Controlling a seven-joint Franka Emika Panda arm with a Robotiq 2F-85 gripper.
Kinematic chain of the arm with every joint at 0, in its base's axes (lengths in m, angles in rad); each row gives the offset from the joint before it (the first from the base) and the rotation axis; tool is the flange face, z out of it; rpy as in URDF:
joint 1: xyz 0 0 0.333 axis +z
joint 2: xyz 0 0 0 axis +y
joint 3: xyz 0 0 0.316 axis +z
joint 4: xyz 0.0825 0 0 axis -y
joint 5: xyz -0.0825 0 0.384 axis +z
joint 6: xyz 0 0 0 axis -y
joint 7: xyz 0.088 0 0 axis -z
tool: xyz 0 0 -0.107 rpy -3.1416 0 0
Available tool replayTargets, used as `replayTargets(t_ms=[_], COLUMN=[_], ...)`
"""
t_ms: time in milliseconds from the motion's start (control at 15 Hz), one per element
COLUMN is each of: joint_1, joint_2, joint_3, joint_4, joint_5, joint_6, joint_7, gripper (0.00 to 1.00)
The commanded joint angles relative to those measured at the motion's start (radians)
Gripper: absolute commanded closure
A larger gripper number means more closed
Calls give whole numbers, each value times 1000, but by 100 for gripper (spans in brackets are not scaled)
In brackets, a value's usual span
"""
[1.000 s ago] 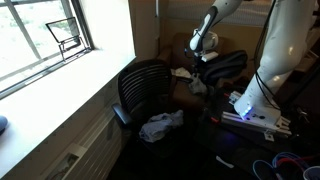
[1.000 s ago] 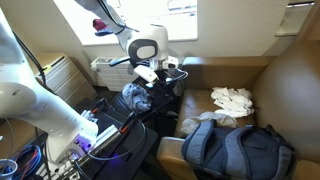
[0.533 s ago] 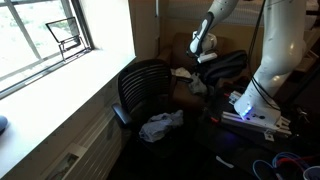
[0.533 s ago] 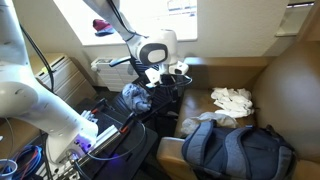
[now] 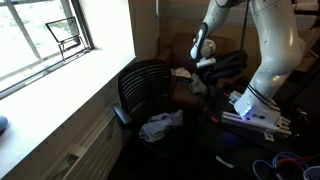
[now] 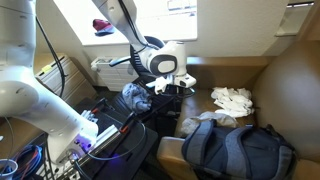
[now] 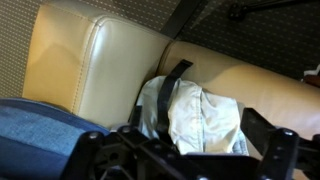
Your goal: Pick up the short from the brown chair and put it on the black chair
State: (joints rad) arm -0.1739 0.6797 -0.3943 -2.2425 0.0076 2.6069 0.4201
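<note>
On the brown leather chair [image 7: 100, 60], a crumpled, creamy-white short [image 7: 205, 115].

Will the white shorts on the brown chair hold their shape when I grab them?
The white shorts look crumpled, so probably floppy; they should drape from the gripper. Soft folds suggest thin, light cloth. A black strap lies against them in the wrist view and might snag.

Brown chair [image 7: 105, 55]: plain tan leather.
Shorts [image 7: 205, 115], on the brown chair: off-white, unpatterned.
Strap [image 7: 163, 88], on the brown chair: black.
Backpack [image 6: 235, 150], on the brown chair: dark blue.
Black chair [image 5: 142, 85], beside the brown chair: black.
Robot arm [image 5: 272, 45]: white.
</note>
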Motion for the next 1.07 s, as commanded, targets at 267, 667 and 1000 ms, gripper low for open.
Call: replayTargets(t_ms=[267,667,1000], joint_1=[21,29,20], joint_2=[238,331,456], joint_3=[-4,-14,-1], joint_4=[211,279,400], joint_5=[193,203,323], joint_6=[89,78,192], joint_7=[325,430,662], gripper=[0,0,0])
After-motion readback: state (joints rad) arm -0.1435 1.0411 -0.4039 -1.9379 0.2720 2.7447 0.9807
